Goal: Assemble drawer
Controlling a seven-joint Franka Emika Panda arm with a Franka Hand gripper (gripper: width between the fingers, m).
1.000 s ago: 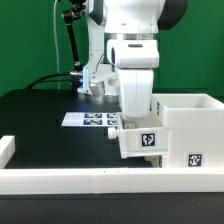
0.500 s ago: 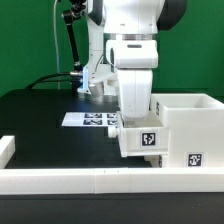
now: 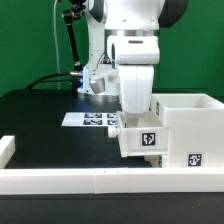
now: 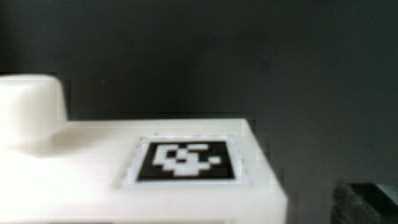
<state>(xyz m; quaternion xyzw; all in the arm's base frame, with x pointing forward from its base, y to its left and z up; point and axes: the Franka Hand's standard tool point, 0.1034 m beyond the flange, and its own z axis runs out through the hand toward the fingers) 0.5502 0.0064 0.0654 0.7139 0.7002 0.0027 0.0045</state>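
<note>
A small white drawer tray (image 3: 140, 141) with a square tag stands against the exterior view's left side of the large white housing (image 3: 186, 118). My gripper (image 3: 134, 124) hangs straight down over the tray's top, and the hand's body hides its fingertips in the exterior view. In the wrist view I look down on the tray's tagged face (image 4: 185, 160), with its white knob (image 4: 29, 110) to one side. One dark finger (image 4: 372, 202) shows at the picture's corner, with a dark gap between it and the tray's edge. The other finger is hidden. The second tray is out of view.
The marker board (image 3: 92, 119) lies on the black table behind the tray. A low white rail (image 3: 90, 180) runs along the front edge, with a raised end (image 3: 6, 149) at the exterior view's left. Cables and a stand (image 3: 72, 60) are at the back.
The arm has shifted very slightly; the tray and housing have not moved.
</note>
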